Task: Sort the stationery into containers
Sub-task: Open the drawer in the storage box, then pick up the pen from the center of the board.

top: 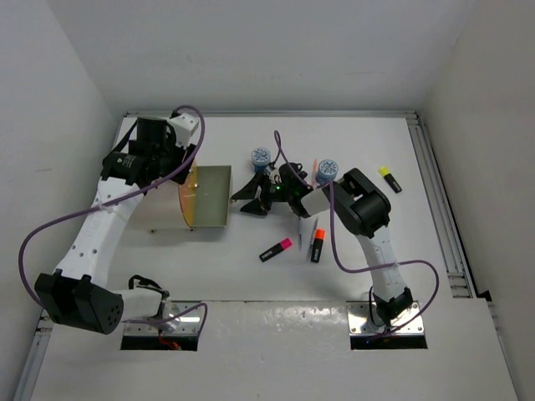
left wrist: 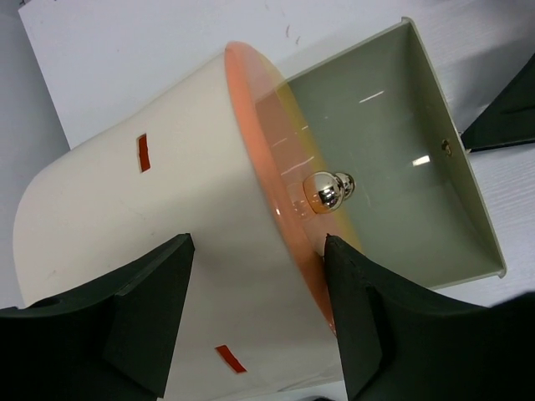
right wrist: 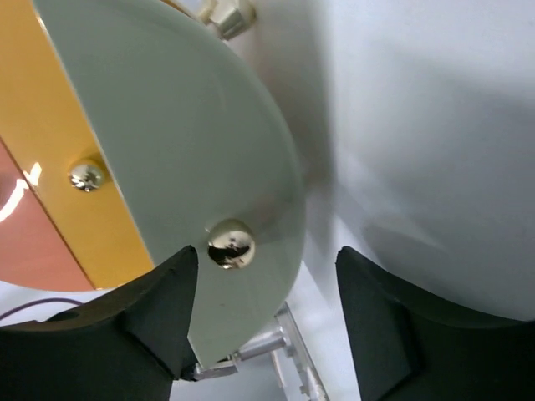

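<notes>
The left claw [left wrist: 257,244], spread apart, straddles the white cabinet [left wrist: 109,192] beside its open drawer [left wrist: 376,150]. The right claw [right wrist: 263,255], also apart, sits at the drawer's other end. On the bench [top: 351,142] lie highlighters [top: 276,249] and two rolls [top: 261,156].

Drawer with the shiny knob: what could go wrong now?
The open left pincer sits off-centre from the small round silver knob and could miss it. The open right pincer sits close to the grey-green drawer and might bump it. The round blue-and-white patterned roll nearby could get knocked.
</notes>
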